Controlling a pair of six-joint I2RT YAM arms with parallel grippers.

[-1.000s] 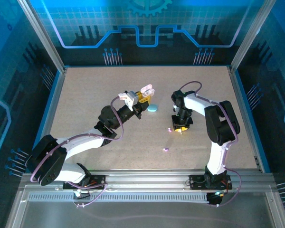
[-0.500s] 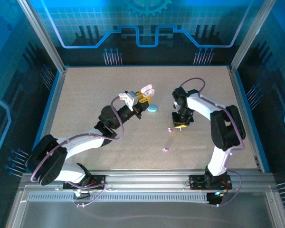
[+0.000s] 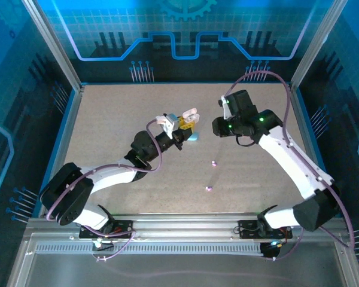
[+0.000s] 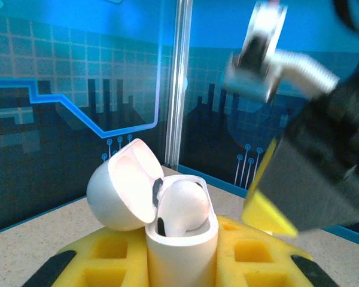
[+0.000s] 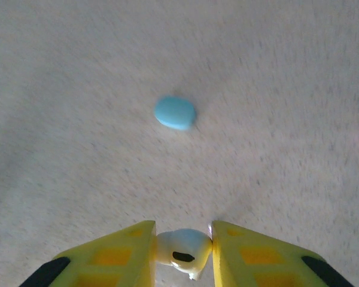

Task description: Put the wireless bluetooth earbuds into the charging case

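Beige speckled counter (image 3: 107, 131) inside a blue-lit enclosure. My left hand (image 4: 180, 254) is raised above mid-counter, pinching a white charging case (image 4: 179, 230) upright between its yellow fingers, lid (image 4: 122, 185) flipped open to the left. My right hand (image 5: 183, 236) is up in the air just right of it, clamped on a white earbud (image 5: 180, 250). Light blue case (image 5: 175, 113) lies on the counter under my left hand. Two pink earbuds (image 3: 213, 162) loose on the counter nearer the bases, apart from each other.
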